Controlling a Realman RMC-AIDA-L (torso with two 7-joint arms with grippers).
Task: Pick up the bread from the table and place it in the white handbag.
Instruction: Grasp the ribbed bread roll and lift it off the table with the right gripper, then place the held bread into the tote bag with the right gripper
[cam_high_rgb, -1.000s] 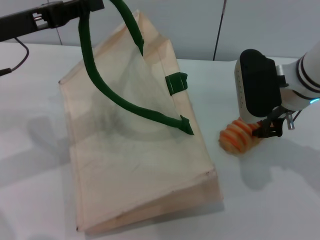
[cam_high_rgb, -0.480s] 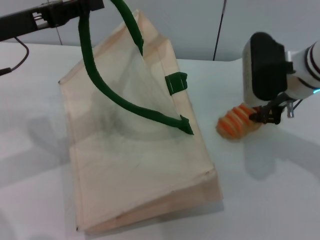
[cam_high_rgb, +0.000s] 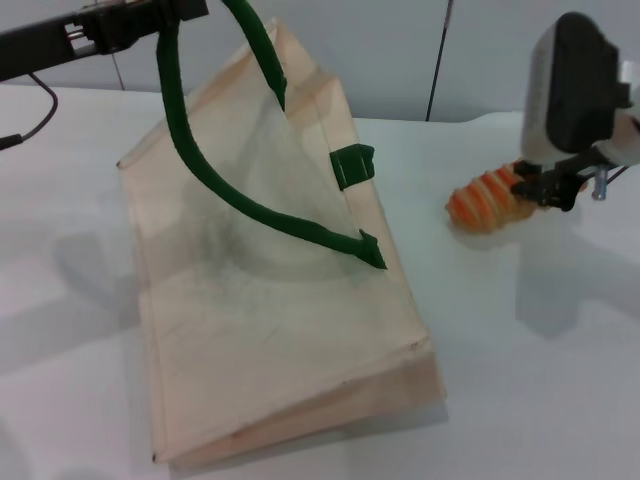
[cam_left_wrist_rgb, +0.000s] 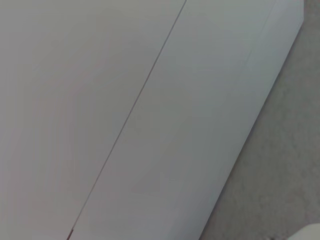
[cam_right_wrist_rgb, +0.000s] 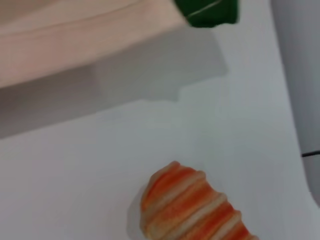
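right gripper (cam_high_rgb: 541, 187) is closing on one end of the bread (cam_high_rgb: 487, 200). beside it, toward the left gripper (cam_high_rgb: 150, 18), stands the white handbag (cam_high_rgb: 260, 300), its green handle held up.

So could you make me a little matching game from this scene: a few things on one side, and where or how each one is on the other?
Things:
1. bread
2. white handbag
3. green handle
4. right claw

States:
A. lies flat on the table
B. pulled up by the left claw
C. striped orange, being gripped at one end
D. closing on the loaf's end

Pairs: 1-C, 2-A, 3-B, 4-D
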